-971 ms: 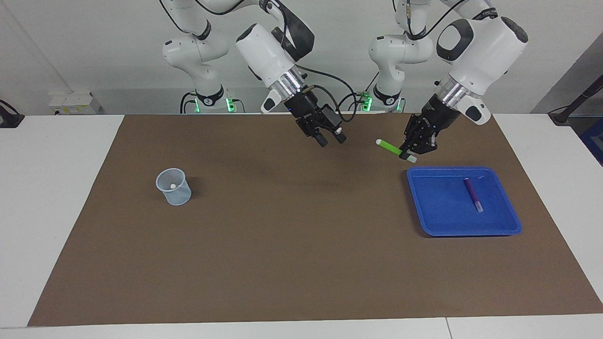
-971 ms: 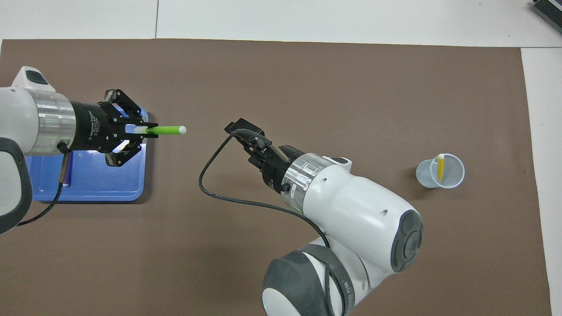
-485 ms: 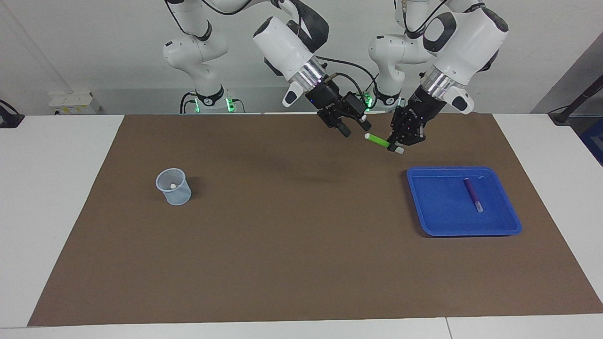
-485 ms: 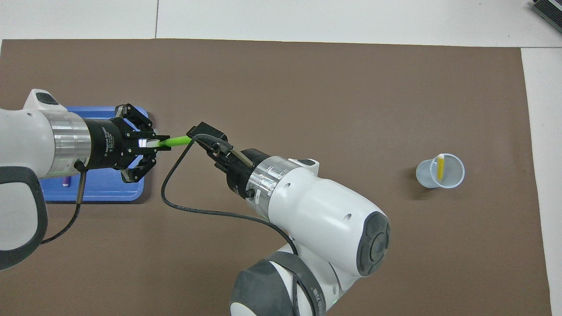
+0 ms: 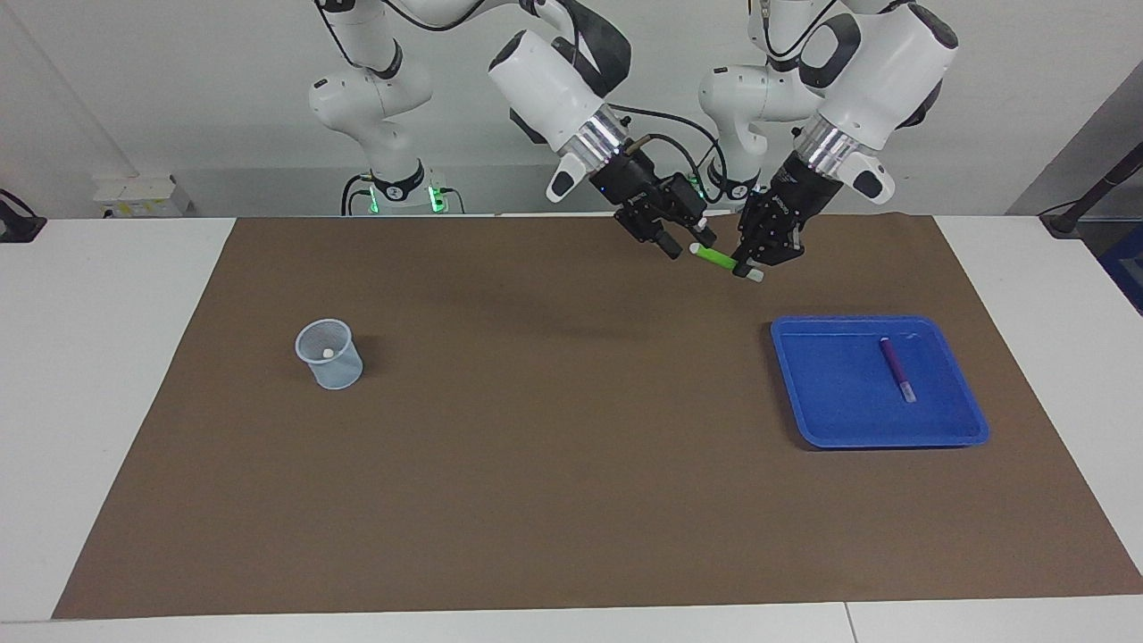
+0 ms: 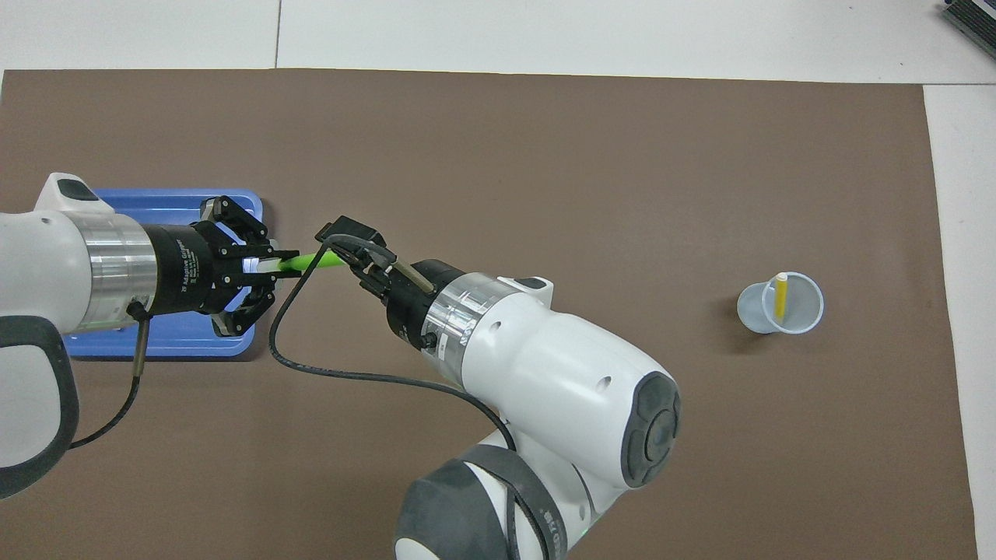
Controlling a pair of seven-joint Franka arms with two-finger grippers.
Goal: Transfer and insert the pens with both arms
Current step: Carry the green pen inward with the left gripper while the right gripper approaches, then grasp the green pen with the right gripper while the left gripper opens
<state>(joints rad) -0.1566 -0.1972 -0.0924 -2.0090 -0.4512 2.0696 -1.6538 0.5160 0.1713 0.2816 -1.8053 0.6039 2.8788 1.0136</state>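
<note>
Surface: white table point(image 5: 116, 375) covered by a large brown mat point(image 5: 554, 464); a pale wall rises at the robots' end.
Arms: two large white jointed arms reach in over the mat's edge nearest the robots; their white bases with green lights stand at the wall.
Tray: blue tray point(image 5: 835, 406) with a raised rim, on the mat toward the left arm's end.
Cup: pale translucent cup point(image 5: 330, 357), upright on the mat toward the right arm's end, well apart from the tray.
Left gripper: left gripper point(image 5: 748, 266) is up in the air over bare mat just beside the tray's corner, fingertips clamped on the green pen near its whitish cap end.
Right gripper: right gripper point(image 5: 686, 243) is up in the air at the green pen's free end; its fingertips stand on either side of that end, but do not press it yet.
Green pen: green pen point(image 5: 714, 259), bright green, slim, lying nearly level between the two grippers.
Purple pen: purple pen point(image 5: 896, 368) lies flat inside the tray, pale end pointing away from the robots.
Yellow pen: yellow pen point(image 6: 780, 298) stands in the cup, whitish end up.
Open room: broad bare mat lies between cup and tray and toward the edge farthest from the robots.
</note>
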